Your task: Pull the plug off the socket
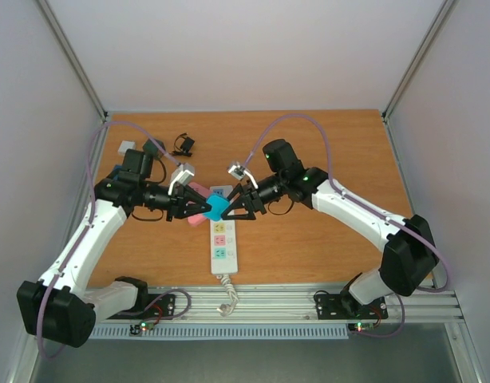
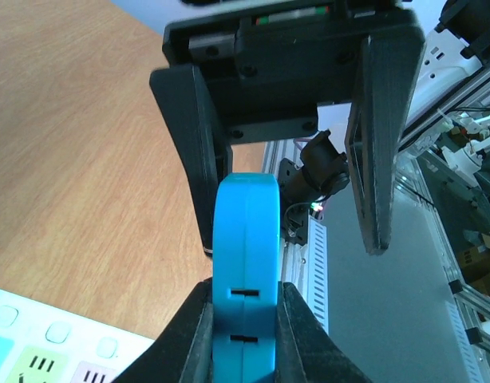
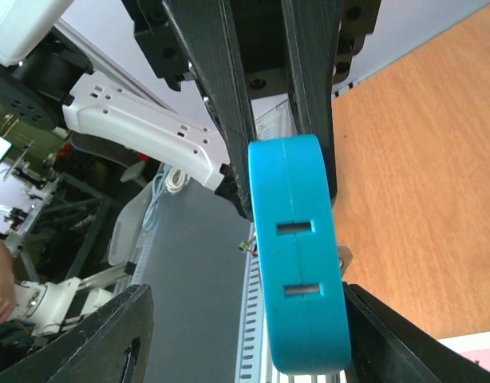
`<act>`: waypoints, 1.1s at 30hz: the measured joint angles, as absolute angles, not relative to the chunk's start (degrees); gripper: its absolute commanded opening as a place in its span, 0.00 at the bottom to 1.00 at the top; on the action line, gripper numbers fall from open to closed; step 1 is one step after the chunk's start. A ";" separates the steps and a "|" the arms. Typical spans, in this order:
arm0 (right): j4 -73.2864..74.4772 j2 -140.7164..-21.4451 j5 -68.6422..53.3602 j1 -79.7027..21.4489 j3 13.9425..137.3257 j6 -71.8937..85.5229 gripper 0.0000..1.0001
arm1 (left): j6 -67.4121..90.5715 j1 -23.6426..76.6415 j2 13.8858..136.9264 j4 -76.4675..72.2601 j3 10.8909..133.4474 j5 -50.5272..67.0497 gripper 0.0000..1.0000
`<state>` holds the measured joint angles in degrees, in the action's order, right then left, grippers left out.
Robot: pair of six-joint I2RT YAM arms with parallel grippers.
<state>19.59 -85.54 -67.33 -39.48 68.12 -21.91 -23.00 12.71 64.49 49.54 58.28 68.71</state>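
The blue plug [image 1: 217, 207] is a rounded block with two slots in its edge, held over the far end of the socket [image 1: 223, 243], a long white power strip with pastel outlet faces. My left gripper [image 1: 203, 207] is shut on the plug [image 2: 245, 263], with a finger pressed against each side [image 2: 243, 294]. My right gripper [image 1: 234, 206] faces it from the other side and is open. In the right wrist view its fingers stand wide apart [image 3: 245, 299] around the plug [image 3: 297, 263]. A corner of the socket [image 2: 37, 351] shows below the left wrist.
A pink piece [image 1: 199, 191] lies on the table to the left of the strip. A small black part [image 1: 183, 144] and a pale box [image 1: 125, 147] lie at the far left of the wooden table [image 1: 341, 152]. The strip's coiled cord [image 1: 227, 294] reaches the metal rail [image 1: 285, 307].
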 measured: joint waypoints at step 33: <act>24.86 -88.95 -67.75 -41.25 74.19 -20.10 0.60 | -17.15 12.88 64.55 43.07 56.12 71.96 0.01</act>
